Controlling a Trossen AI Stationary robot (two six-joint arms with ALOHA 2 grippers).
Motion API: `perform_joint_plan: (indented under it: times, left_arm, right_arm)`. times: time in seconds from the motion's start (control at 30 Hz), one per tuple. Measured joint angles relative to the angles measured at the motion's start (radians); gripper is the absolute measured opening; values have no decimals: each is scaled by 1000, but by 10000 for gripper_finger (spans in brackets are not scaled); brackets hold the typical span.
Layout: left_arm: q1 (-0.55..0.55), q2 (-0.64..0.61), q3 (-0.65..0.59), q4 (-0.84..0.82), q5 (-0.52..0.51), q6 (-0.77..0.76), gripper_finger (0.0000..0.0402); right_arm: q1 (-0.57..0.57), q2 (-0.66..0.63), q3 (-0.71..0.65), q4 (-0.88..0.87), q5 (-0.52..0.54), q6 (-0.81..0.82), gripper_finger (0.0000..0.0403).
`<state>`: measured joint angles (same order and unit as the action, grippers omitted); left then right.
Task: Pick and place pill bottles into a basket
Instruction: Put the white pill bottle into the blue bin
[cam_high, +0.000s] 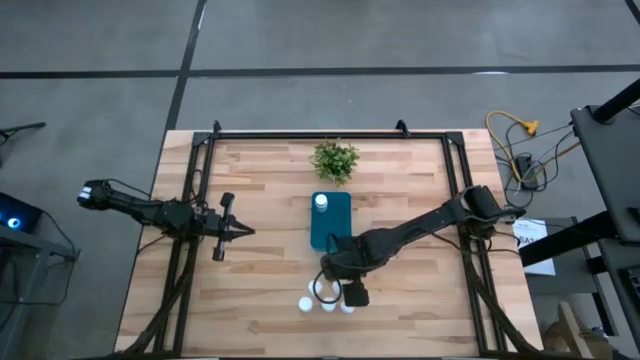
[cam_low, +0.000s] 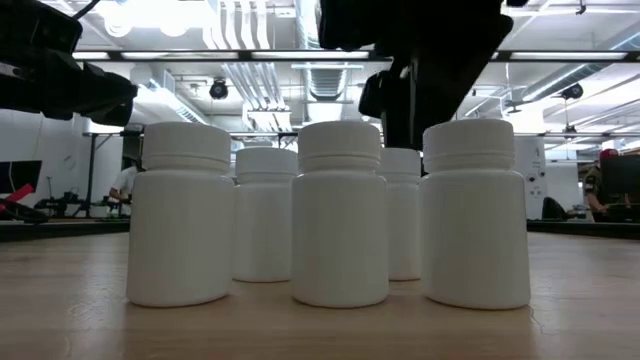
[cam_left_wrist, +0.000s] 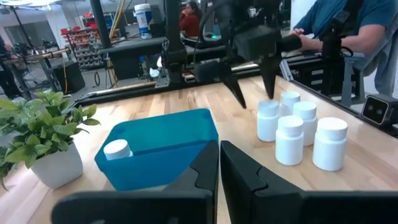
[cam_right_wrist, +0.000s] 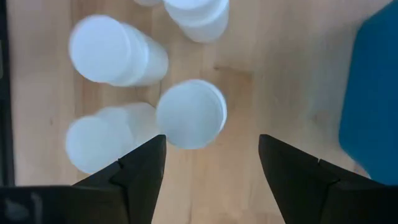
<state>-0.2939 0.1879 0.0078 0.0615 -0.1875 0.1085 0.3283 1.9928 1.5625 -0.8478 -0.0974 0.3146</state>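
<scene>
Several white pill bottles (cam_left_wrist: 292, 127) stand upright in a tight group on the wooden table near its front edge (cam_high: 328, 303). One more pill bottle (cam_left_wrist: 118, 149) is inside the teal basket (cam_left_wrist: 158, 152), at its far end (cam_high: 321, 202). My right gripper (cam_right_wrist: 211, 162) hangs open above the group and points steeply down. Its fingers stand either side of one bottle's cap (cam_right_wrist: 191, 114), on the basket side of the group, and clear of it. My left gripper (cam_left_wrist: 219, 180) waits shut at the table's left, aimed level toward the basket.
A small potted plant (cam_high: 335, 160) stands just beyond the basket's far end. A dark metal frame (cam_high: 330, 133) runs along the table's sides and back. Bare wood lies to the left and right of the bottles. People sit beyond the table (cam_left_wrist: 348, 31).
</scene>
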Motion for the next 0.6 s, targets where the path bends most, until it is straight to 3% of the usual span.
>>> perform_joint_plan:
  times: [0.6]
  left_arm:
    - [0,2,0,-2,0,0,0]
  right_arm:
    - [-1,2,22,-1,1,6,246]
